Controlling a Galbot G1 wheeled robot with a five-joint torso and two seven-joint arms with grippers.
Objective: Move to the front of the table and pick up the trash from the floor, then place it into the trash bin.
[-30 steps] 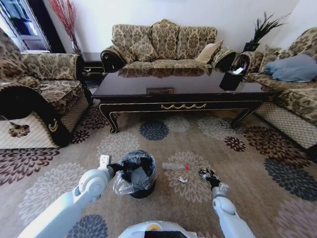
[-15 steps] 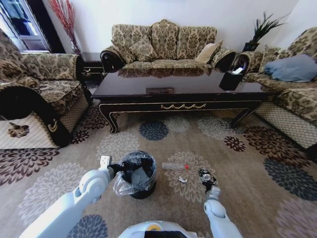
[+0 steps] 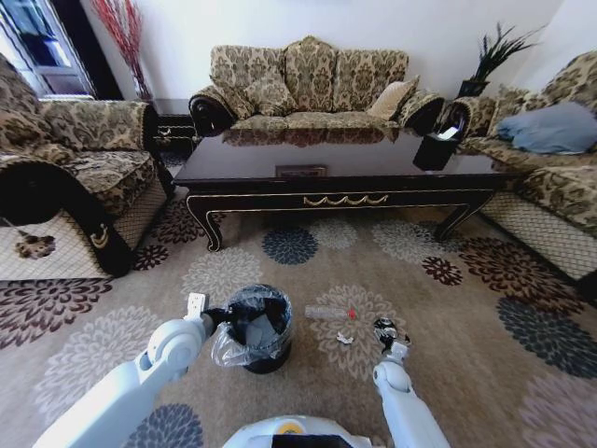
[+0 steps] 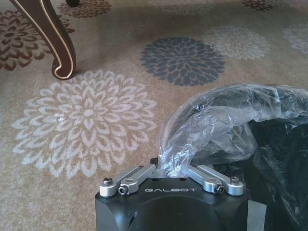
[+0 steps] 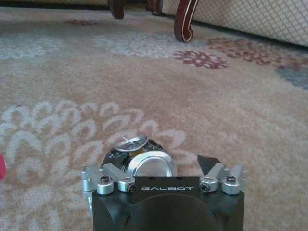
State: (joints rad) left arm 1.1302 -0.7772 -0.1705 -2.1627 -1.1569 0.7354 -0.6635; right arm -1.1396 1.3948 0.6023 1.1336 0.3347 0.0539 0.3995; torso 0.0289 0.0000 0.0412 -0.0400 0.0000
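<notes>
The trash bin (image 3: 258, 329), small, round and black with a crinkly bag, stands on the carpet in front of the table (image 3: 340, 171). My left gripper (image 3: 217, 317) (image 4: 169, 168) is shut on the bag's rim (image 4: 216, 122). A small shiny round piece of trash (image 3: 385, 327) (image 5: 147, 162) lies on the carpet to the right. My right gripper (image 3: 390, 338) (image 5: 160, 160) sits low over it, open, with a finger on either side and a gap at one fingertip (image 5: 207, 161). A white paper scrap (image 3: 344, 339) lies between the bin and that gripper.
A clear plastic bottle with a red cap (image 3: 328, 313) lies just beyond the scrap. Sofas (image 3: 308, 84) ring the table on three sides. A black box-shaped holder (image 3: 437, 147) stands on the table's right end. A carved table leg (image 4: 55, 43) stands beyond the bin.
My right arm has swung in toward the middle and the gripper has shifted a little left and down onto the shiny round item. The left arm and the bin have stayed put.
</notes>
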